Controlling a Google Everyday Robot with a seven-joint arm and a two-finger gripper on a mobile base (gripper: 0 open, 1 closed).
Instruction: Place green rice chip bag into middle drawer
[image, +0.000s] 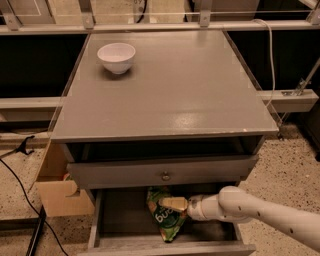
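The green rice chip bag (166, 223) stands tilted inside the open middle drawer (120, 215), low at the front of the grey cabinet. My gripper (168, 203) reaches in from the right on a white arm (250, 210). Its tan fingers (175, 203) are open at the upper part of the bag. The bag's lower end rests near the drawer's front wall. The drawer's back is hidden under the drawer above.
The grey drawer front with a small round knob (165, 176) sits just above the open drawer. A white bowl (116, 56) stands on the cabinet top (190, 95) at the back left. A cardboard box (60, 195) and a black cable (20, 180) lie on the floor to the left.
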